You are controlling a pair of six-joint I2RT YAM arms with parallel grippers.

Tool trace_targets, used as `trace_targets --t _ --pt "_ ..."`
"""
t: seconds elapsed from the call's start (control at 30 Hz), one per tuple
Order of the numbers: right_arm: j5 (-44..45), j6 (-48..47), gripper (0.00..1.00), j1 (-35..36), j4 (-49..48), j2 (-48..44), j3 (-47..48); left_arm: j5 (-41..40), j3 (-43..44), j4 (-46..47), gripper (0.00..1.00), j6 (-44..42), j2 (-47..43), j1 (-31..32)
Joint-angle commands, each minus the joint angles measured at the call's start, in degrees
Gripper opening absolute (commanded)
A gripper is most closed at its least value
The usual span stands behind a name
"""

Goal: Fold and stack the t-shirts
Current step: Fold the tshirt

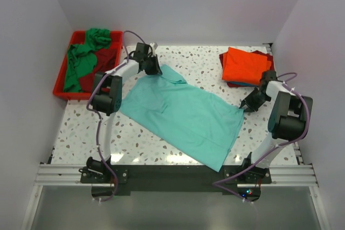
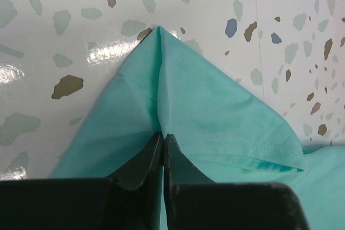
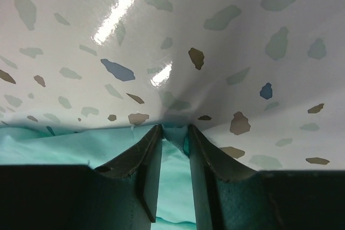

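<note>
My glossy, speckled desk [image 1: 205, 63] carries the soft teal t-shirt [image 1: 183, 114], spread as a slanted sheet across the centre. At upper right a folded orange t-shirt [image 1: 245, 65] sits square. My left end effector [image 1: 153, 70] clamps the teal shirt's pointed upper-left corner; my right end effector [image 1: 244, 106] is closing on its right edge.

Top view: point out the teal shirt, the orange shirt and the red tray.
teal shirt [image 1: 183, 114], top view, middle of the cloth
orange shirt [image 1: 245, 65], top view, folded top face
red tray [image 1: 60, 76], top view, left wall
</note>
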State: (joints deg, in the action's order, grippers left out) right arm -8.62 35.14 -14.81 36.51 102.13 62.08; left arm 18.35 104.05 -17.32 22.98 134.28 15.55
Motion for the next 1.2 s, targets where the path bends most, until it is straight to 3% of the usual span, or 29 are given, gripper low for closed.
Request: trace_targets --t 0.0,0.07,0.1,0.2,0.47,0.77,1.17 --pt "0.45 0.37 0.28 -0.05 -1.36 -0.08 -1.62 1.52 0.89 1.59 0.05 0.83 0.2 0.18" --pt "1.41 0.37 0.21 -0.05 -0.39 -0.61 -1.35 1.69 0.8 1.59 0.0 1.01 0.02 0.09" --pt "2.02 0.37 0.12 -0.05 0.05 -0.79 -0.92 1.6 0.72 1.59 0.0 0.92 -0.07 0.09" --pt "4.31 -0.15 0.05 -0.05 2.59 -1.75 0.66 1.52 0.72 1.76 0.0 1.19 -0.68 -0.26" --pt "8.45 -1.47 0.07 -0.05 6.73 -5.88 2.95 3.35 0.8 3.78 0.0 4.6 -4.02 -2.54" --pt "8.45 -2.53 0.1 -0.05 7.7 -4.22 5.59 8.1 4.14 5.37 0.0 7.95 -3.06 -3.69" --pt "8.45 -1.65 0.07 0.04 7.61 -1.85 9.89 12.85 9.41 7.92 0.0 12.26 -0.6 -4.21"
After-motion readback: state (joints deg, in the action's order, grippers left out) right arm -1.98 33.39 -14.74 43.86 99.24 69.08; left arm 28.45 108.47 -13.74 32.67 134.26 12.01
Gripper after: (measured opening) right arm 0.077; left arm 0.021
